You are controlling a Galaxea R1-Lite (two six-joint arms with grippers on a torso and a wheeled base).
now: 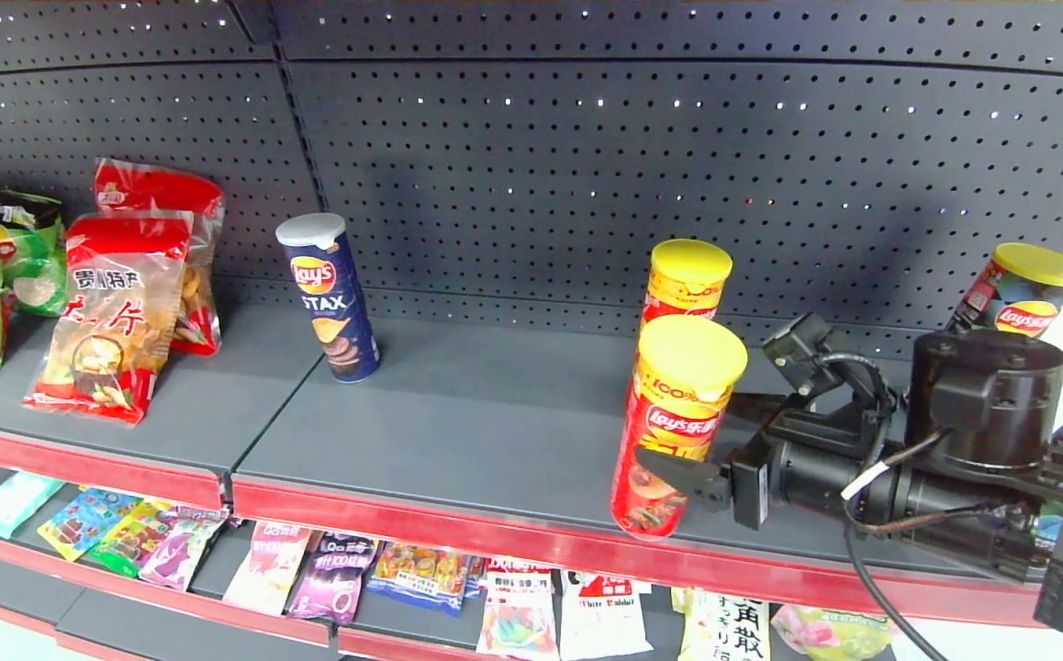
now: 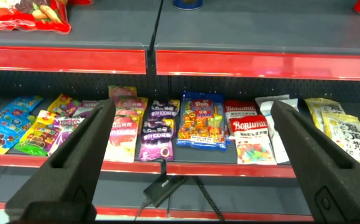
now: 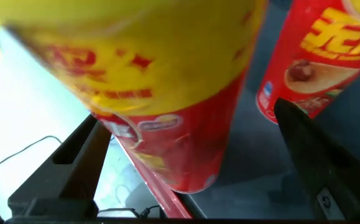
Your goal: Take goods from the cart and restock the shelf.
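1. My left tool (image 2: 192, 106) hangs wide open and empty by the lower shelf (image 2: 242, 169).
2. My right tool (image 3: 186, 112) is spread open, jaws straddling the red can (image 1: 678, 404) without clamping.
3. That can stands nearly upright at the top shelf's (image 1: 458, 413) front lip, directly ahead of the right tool.
4. A second can (image 1: 686, 280) stands just behind.

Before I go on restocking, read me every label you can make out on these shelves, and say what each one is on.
"Lay's" and "STAX": blue can on the upper shelf.
"Lay's": front red can at that shelf's edge.
"Lay's": far-right can.
"White Rabbit": white bag on the lower shelf.
Large Chinese characters on the red snack bag: not read with certainty.
Other lower-shelf packets: too small or blurred.
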